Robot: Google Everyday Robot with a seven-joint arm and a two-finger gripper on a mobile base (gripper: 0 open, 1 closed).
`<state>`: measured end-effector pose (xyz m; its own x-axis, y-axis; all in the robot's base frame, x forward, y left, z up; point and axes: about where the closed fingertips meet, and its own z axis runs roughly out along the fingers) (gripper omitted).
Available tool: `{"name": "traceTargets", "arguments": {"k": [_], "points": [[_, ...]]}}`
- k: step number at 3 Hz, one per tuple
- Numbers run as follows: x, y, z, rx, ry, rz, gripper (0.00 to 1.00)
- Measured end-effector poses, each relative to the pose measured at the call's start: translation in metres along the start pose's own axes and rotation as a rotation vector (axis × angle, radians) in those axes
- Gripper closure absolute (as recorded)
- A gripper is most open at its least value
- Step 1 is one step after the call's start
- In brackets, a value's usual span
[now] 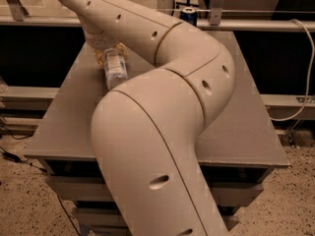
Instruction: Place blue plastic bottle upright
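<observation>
Camera view has the jaws at the far-left corner of the desk (64, 127), clamped on the tilted bottle (115, 72): swing it vertical and seat its base flat before releasing.

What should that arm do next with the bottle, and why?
Probably rotate the blue plastic bottle upright before letting go. It is tilted in the gripper, which is closed on it at the far left of the table, and it is not yet standing.

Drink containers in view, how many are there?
2. A small clear plastic bottle at the grey table's far left, under the claw; a dark blue metal can stands by the far edge. The arm may hide others.
</observation>
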<state>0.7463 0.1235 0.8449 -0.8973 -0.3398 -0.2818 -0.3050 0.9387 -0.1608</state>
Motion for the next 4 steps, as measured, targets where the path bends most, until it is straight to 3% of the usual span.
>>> {"name": "traceTargets", "arguments": {"k": [1, 2, 4], "points": [[-0.006, -0.008, -0.018, 0.015, -0.049, -0.016, 0.93], [-0.007, -0.022, -0.04, 0.009, -0.124, -0.058, 1.0], [0.017, -0.05, -0.082, -0.121, -0.409, -0.231, 1.0]]}}
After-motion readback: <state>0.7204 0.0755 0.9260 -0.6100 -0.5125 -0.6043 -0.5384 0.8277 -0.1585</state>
